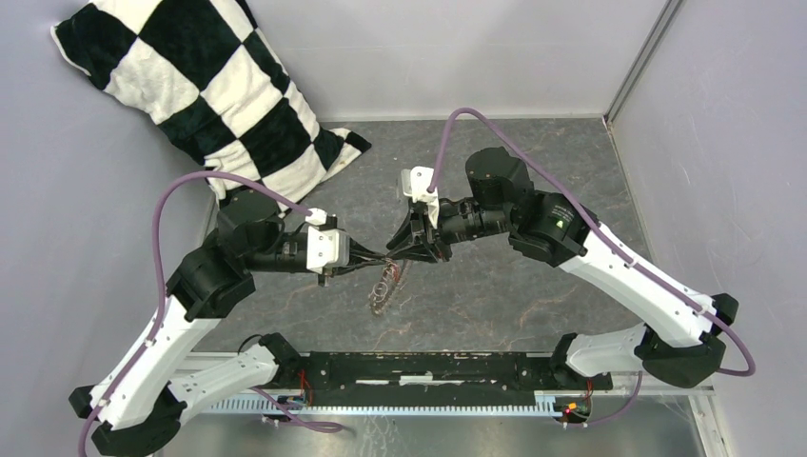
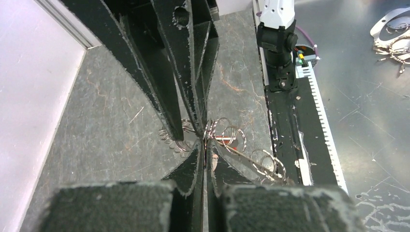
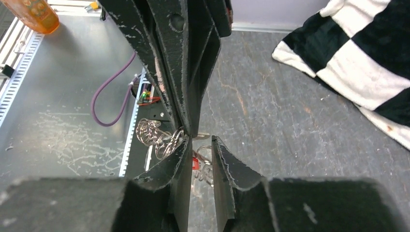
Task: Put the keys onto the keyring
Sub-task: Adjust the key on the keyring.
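The keyring, a chain of small silver rings with a red tag, dangles over the middle of the table. My left gripper is shut on rings of the chain, and the rest of the chain trails off to its right. My right gripper faces it tip to tip, open, its jaws a finger's width apart. Rings lie against its left finger, and the tag shows through the gap. A small flat silver piece, possibly the keys, juts out by the left fingertips.
A black-and-white checkered pillow leans in the back left corner. Grey walls enclose the table on three sides. A black rail runs along the near edge. On the metal bench beyond it lie an orange object and more loose rings.
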Robot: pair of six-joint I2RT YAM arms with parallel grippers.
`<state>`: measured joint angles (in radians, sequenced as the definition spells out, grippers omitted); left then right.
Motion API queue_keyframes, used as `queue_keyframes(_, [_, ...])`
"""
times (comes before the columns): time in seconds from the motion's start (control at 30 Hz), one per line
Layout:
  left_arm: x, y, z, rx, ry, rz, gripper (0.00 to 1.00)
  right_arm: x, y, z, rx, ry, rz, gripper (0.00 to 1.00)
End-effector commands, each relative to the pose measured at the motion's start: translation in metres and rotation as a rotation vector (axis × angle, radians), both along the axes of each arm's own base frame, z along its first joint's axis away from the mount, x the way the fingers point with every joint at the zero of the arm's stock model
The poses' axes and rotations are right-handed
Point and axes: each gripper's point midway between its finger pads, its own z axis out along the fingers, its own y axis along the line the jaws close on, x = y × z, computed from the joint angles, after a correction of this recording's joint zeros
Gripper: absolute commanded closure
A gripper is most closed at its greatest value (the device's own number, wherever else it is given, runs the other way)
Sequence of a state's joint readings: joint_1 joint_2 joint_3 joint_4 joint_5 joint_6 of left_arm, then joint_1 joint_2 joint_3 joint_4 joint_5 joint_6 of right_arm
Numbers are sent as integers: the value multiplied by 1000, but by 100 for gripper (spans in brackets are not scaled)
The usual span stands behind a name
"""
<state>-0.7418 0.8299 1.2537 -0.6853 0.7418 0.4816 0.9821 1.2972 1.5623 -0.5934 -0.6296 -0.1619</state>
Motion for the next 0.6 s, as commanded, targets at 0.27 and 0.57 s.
queue_keyframes(0.27, [2, -1, 19, -47, -58, 1, 98, 6, -16, 45, 78, -104, -77, 70])
queue_keyframes(0.57, [3, -2, 21, -59, -60, 10, 98, -5, -17, 54, 105, -92, -21, 68])
